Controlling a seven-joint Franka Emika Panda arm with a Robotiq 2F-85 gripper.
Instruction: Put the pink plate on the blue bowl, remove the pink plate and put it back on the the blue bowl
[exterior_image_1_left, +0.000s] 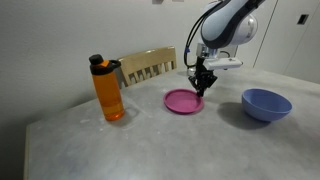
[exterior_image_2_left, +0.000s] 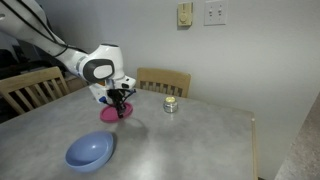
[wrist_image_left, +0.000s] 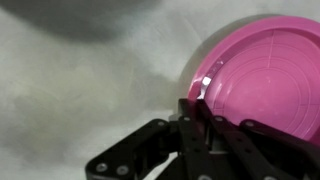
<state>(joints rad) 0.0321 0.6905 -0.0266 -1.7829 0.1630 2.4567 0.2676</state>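
The pink plate (exterior_image_1_left: 182, 101) lies low on the grey table, seen in both exterior views (exterior_image_2_left: 110, 115) and filling the right of the wrist view (wrist_image_left: 265, 80). My gripper (exterior_image_1_left: 203, 88) comes down on the plate's rim on the side towards the blue bowl (exterior_image_1_left: 266, 104). Its fingers (wrist_image_left: 200, 118) are shut on that rim, one inside and one outside. The bowl stands upright and empty, a hand's width or more from the plate, towards the table's front in an exterior view (exterior_image_2_left: 89, 151).
An orange bottle (exterior_image_1_left: 108, 88) with a black cap stands beyond the plate, away from the bowl. A wooden chair (exterior_image_1_left: 148, 65) sits at the table's far edge. A small jar (exterior_image_2_left: 170, 104) stands near another chair (exterior_image_2_left: 163, 80).
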